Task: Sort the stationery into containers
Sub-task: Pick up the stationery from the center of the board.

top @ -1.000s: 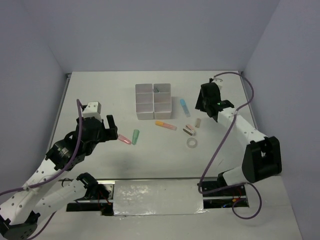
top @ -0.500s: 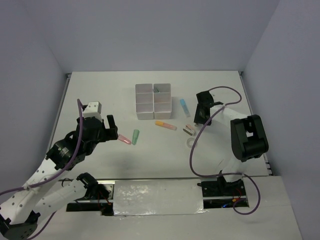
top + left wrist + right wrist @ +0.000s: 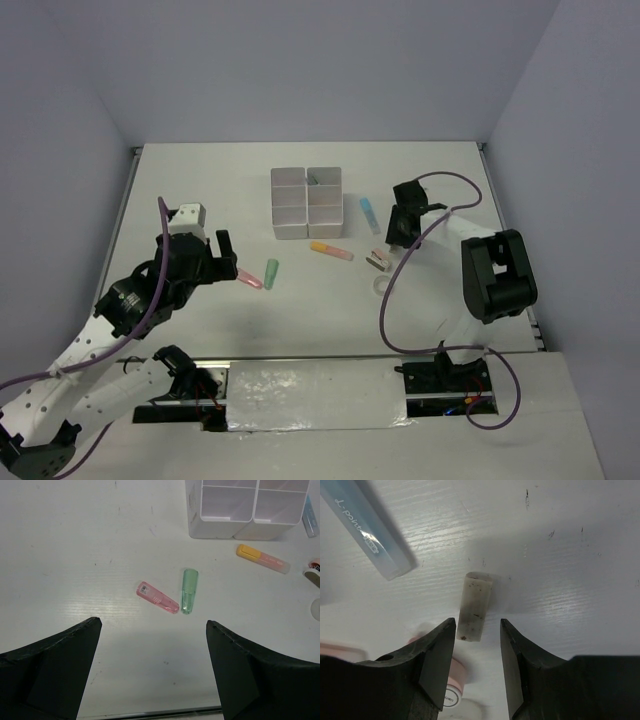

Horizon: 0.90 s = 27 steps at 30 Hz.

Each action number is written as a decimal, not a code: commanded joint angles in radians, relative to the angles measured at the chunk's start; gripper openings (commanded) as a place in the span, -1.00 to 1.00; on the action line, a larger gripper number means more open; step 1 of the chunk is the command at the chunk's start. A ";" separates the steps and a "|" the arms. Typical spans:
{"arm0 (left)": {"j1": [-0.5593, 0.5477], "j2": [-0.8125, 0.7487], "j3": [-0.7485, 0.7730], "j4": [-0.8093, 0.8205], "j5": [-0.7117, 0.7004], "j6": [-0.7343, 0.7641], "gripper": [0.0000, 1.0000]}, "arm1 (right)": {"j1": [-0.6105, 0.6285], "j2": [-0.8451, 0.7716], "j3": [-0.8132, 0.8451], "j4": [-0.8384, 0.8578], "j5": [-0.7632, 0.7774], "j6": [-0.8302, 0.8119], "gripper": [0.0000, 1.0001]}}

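The containers (image 3: pixel 307 202) are a white block of six open compartments at the table's middle back. In the right wrist view a tan eraser block (image 3: pixel 475 606) lies flat with its near end between the tips of my right gripper (image 3: pixel 477 625), which is open, with a gap on the right side. The top view hides the eraser under my right gripper (image 3: pixel 400 228). My left gripper (image 3: pixel 215 255) hangs wide open and empty, short of a pink marker (image 3: pixel 157 597) and a green marker (image 3: pixel 189 591). An orange marker (image 3: pixel 331 251) lies in front of the containers.
A blue marker (image 3: pixel 367 527) lies just beyond and left of the eraser. A small pink-capped item (image 3: pixel 378 260) and a clear tape ring (image 3: pixel 383 287) sit close to the right gripper's near side. The container block's wall (image 3: pixel 220 527) stands beyond the left gripper.
My right arm has come down over the eraser, and its jaws have narrowed a little. The left arm has not moved.
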 commanded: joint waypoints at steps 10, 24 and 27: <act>0.005 -0.001 -0.005 0.042 0.014 0.024 0.99 | 0.003 0.096 0.087 -0.006 0.007 -0.010 -0.03; 0.005 0.008 -0.005 0.052 0.026 0.033 0.99 | 0.050 -0.078 0.117 0.028 -0.035 -0.029 -0.91; 0.008 0.020 -0.004 0.045 0.026 0.033 0.99 | 0.070 -0.176 0.179 0.047 0.005 0.055 -0.94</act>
